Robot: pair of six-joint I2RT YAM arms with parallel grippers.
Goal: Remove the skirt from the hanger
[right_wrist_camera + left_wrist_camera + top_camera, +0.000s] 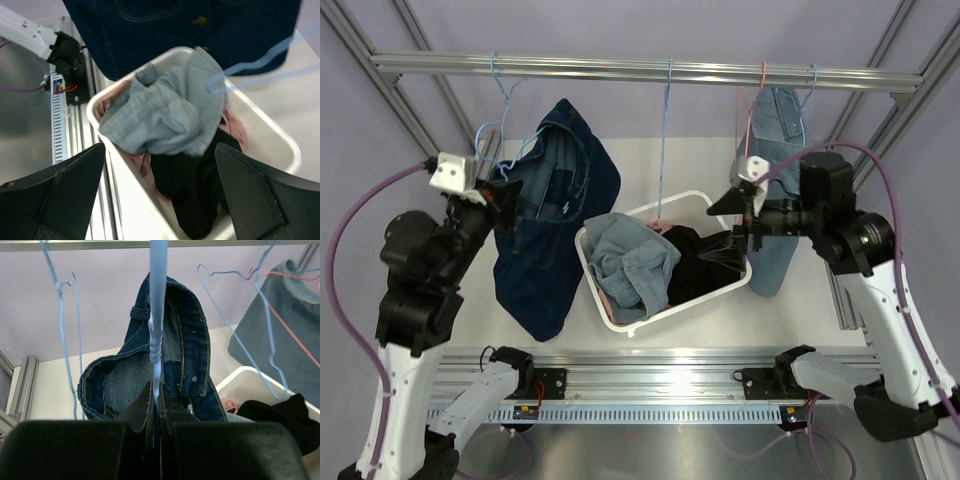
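A dark blue denim skirt [548, 235] hangs on a light blue wire hanger [496, 95] at the left of the rail. Its waistband gapes open in the left wrist view [186, 335]. My left gripper [506, 200] is at the skirt's upper left edge. In the left wrist view it [158, 390] is shut on the hanger's blue wire [157, 315], with the skirt just behind. My right gripper [732, 220] is open and empty above the white basket [672, 205]. In its own view it [160, 192] spreads wide over the basket's clothes.
The basket [282, 150] holds a light denim garment [165, 110], a black one [192, 185] and something pink. A lighter denim skirt [778, 130] hangs at the right of the rail [640, 68]. An empty blue hanger hangs between. Frame posts stand on both sides.
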